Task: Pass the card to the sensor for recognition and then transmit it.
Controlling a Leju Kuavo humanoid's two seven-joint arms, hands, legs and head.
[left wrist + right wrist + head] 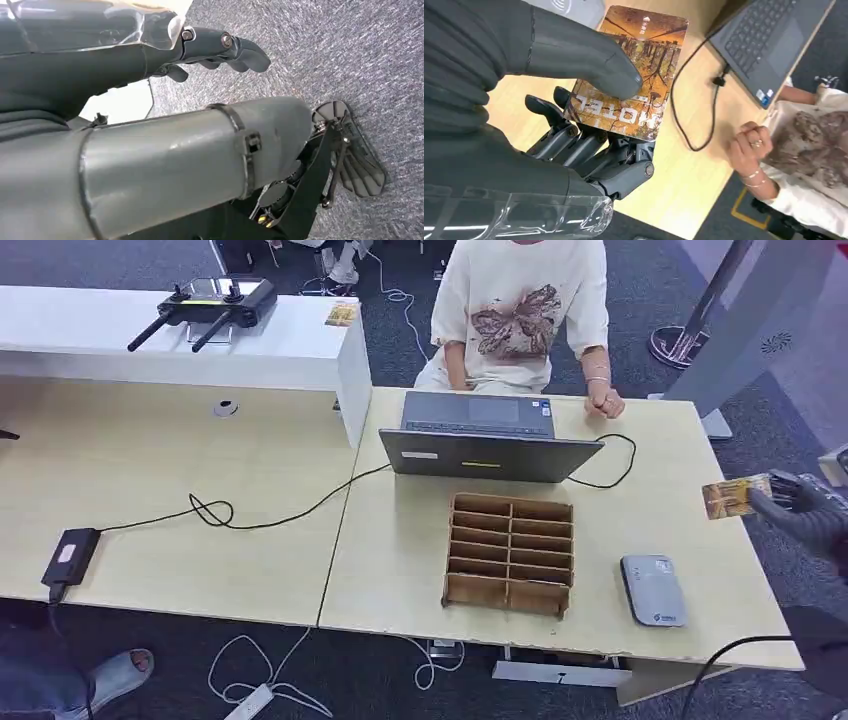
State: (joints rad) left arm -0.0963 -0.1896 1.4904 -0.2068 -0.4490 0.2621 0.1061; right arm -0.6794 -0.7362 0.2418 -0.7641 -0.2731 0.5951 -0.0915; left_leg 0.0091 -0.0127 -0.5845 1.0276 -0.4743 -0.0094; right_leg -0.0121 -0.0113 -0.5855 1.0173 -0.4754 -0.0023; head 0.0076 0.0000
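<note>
A pale wooden table [150,470] stretches across the head view, with one black power adapter [68,558] on a cable at its left. Toward the middle stand one open grey laptop [490,440], a person [525,310] seated behind it, and one brown cardboard organizer [510,553] of small compartments. To the right lies one grey card sensor [653,589], flat near the table's front edge. At the far right, the right hand [589,120] holds the single card [735,497] in the air above the table's right end, not far from the sensor. The thumb presses its printed face; the fingers [574,142] support it from beneath. The card looks thin, light, stiff and glossy, so probably slippery; an edge pinch leaving the face clear seems wise. The left hand [220,47] hangs above grey carpet, curled loosely around nothing.
</note>
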